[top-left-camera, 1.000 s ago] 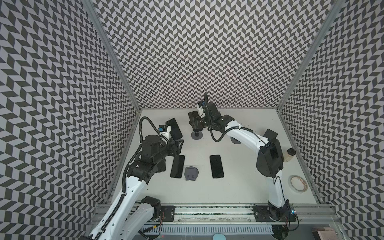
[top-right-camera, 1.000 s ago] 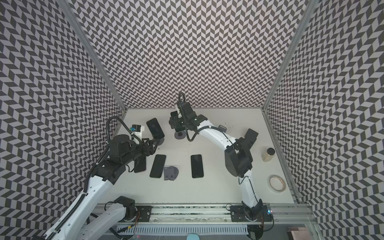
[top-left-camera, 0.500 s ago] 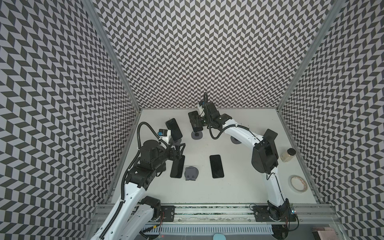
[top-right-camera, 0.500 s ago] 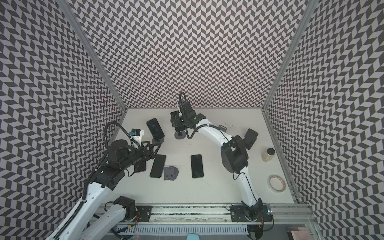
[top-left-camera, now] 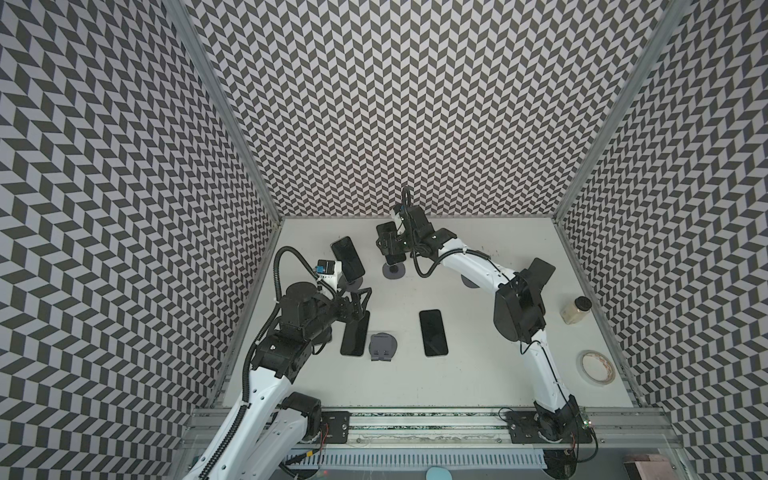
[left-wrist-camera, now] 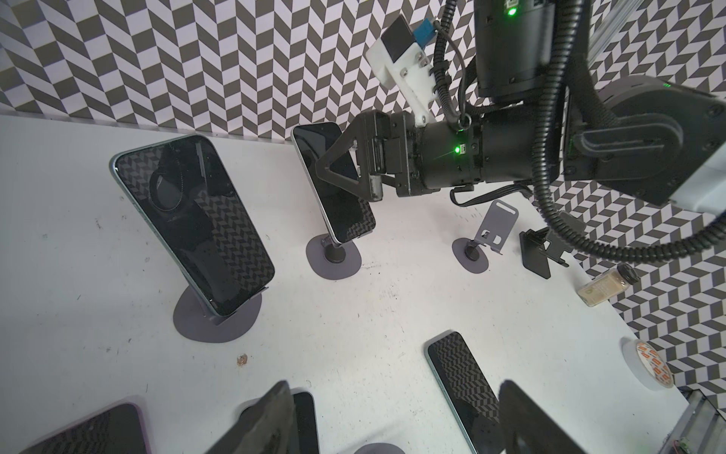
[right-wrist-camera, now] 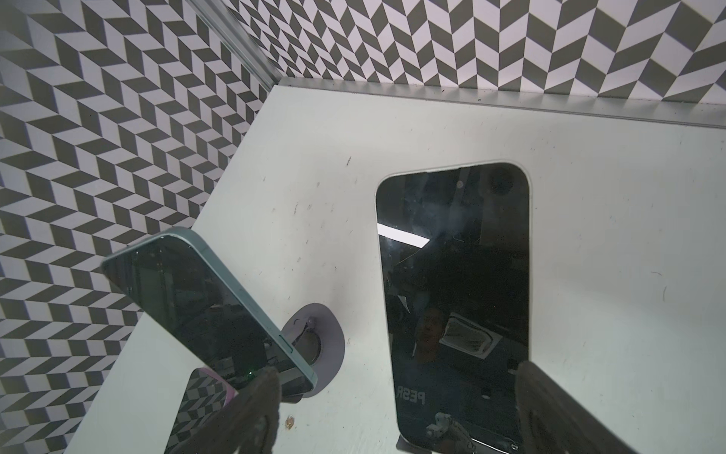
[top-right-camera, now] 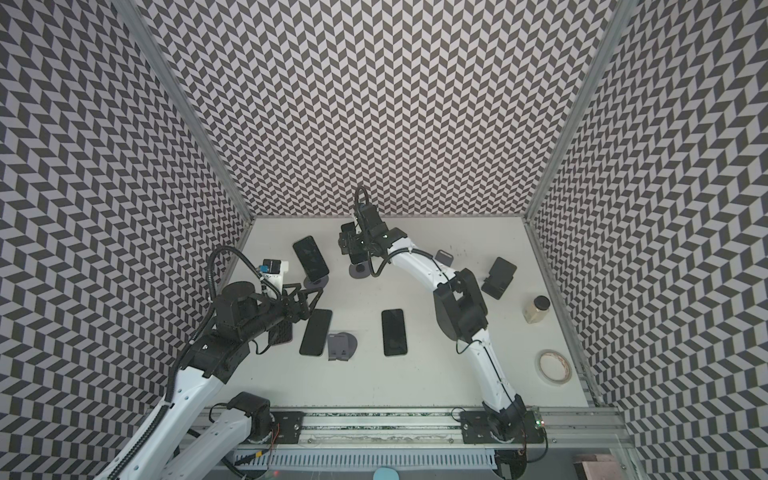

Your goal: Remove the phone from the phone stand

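Note:
A dark phone [right-wrist-camera: 451,275] leans on a grey phone stand [top-left-camera: 394,271] at the back middle of the table. My right gripper [top-left-camera: 387,246] is open around its lower part, with one finger [right-wrist-camera: 550,408] at the phone's edge and the other finger [right-wrist-camera: 243,412] well clear. A second phone [top-left-camera: 348,258] leans on its own stand [left-wrist-camera: 216,318] to the left. My left gripper [top-left-camera: 360,300] is open and hangs over a phone lying flat [top-left-camera: 355,332]; its fingers [left-wrist-camera: 267,424] hold nothing.
Another flat phone [top-left-camera: 433,332] and a toppled grey stand [top-left-camera: 382,347] lie at centre front. An empty grey stand [left-wrist-camera: 491,232], a black stand [top-right-camera: 498,277], a jar [top-left-camera: 575,309] and a tape roll [top-left-camera: 597,368] are on the right. Patterned walls enclose the table.
My left gripper has opened over the flat phone and the arm has shifted a little. My right gripper has opened wider at the phone on the back stand.

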